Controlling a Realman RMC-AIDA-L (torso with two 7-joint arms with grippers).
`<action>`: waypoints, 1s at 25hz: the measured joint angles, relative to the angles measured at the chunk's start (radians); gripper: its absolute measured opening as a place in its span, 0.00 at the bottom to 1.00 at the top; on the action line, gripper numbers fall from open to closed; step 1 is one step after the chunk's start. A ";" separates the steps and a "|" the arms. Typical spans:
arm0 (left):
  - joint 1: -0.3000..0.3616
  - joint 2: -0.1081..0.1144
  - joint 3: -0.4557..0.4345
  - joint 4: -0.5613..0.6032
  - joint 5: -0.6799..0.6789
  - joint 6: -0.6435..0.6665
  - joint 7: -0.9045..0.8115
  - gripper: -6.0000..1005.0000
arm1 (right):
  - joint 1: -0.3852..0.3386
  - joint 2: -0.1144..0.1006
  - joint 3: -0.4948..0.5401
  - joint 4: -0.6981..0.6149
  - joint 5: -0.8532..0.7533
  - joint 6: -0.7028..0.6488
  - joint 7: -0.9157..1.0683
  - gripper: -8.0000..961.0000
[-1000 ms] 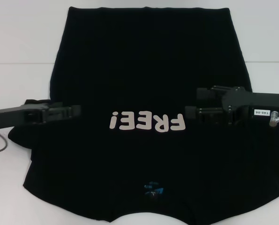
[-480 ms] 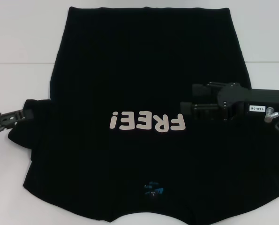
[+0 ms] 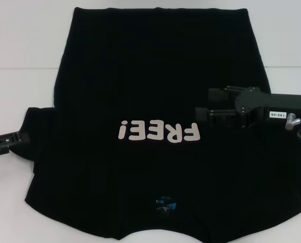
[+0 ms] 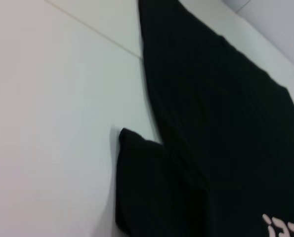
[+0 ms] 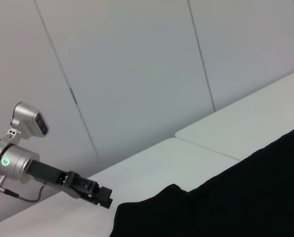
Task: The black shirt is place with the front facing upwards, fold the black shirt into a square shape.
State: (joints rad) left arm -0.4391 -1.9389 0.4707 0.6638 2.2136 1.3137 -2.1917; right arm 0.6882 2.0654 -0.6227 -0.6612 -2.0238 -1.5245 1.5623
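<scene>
The black shirt (image 3: pixel 155 76) lies spread flat on the white table, front up, with pale "FREE!" lettering (image 3: pixel 158 132) across its middle and a small blue neck label (image 3: pixel 164 205) near the front edge. My right gripper (image 3: pixel 203 103) hovers over the shirt just right of the lettering, open, with nothing between its fingers. My left gripper (image 3: pixel 19 136) sits low at the far left, its tip beside the shirt's left sleeve (image 3: pixel 36 126). The right wrist view shows the left gripper (image 5: pixel 106 197) close to that sleeve's edge. The left wrist view shows the sleeve (image 4: pixel 147 187) on the table.
Bare white table (image 3: pixel 18 76) surrounds the shirt on the left, right and far sides. A seam line (image 3: pixel 24 68) crosses the tabletop. A pale panelled wall (image 5: pixel 137 74) stands behind the left arm.
My left arm has pulled back to the left, off the shirt's body to beside the sleeve. The right gripper shifted slightly left and up over the shirt, then held.
</scene>
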 joint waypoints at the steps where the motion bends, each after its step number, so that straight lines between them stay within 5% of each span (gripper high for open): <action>1: -0.003 0.000 0.001 -0.002 0.009 -0.002 -0.002 0.93 | 0.000 0.000 0.000 0.000 0.002 0.000 0.000 0.96; 25: -0.043 -0.005 0.003 -0.047 0.092 -0.068 -0.017 0.93 | -0.009 -0.008 0.005 0.002 0.026 0.001 -0.002 0.96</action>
State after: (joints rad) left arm -0.4817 -1.9434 0.4739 0.6165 2.3056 1.2459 -2.2089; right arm 0.6794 2.0576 -0.6181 -0.6596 -1.9982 -1.5232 1.5600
